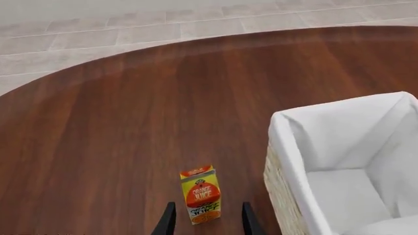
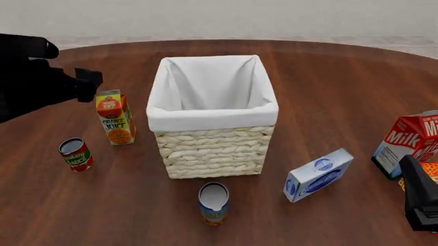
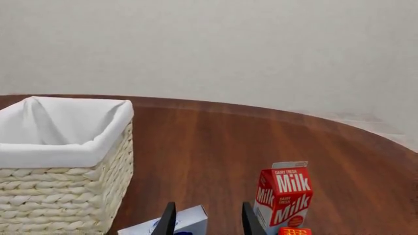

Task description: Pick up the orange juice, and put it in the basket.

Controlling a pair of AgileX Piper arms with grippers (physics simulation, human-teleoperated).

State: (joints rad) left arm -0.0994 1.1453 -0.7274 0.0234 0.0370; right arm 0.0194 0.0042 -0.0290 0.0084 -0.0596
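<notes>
The orange juice (image 2: 115, 118) is a small yellow and orange carton standing upright on the wooden table, left of the basket (image 2: 212, 117). In the left wrist view the orange juice (image 1: 201, 195) shows between the two open fingers of my left gripper (image 1: 207, 210), and neither finger touches it. In the front view my left gripper (image 2: 89, 84) hovers just above and left of the carton's top. The basket's white liner (image 1: 287, 147) is close to the carton's right. My right gripper (image 3: 207, 215) is open and empty, low at the near right (image 2: 417, 195).
A red-white Milk carton (image 2: 411, 141) stands at the right edge, with a small orange-red pack (image 3: 294, 231) beside it. A blue-white box (image 2: 318, 174) lies right of the basket. A tomato can (image 2: 75, 154) stands near the juice. Another open can (image 2: 213, 202) stands in front of the basket.
</notes>
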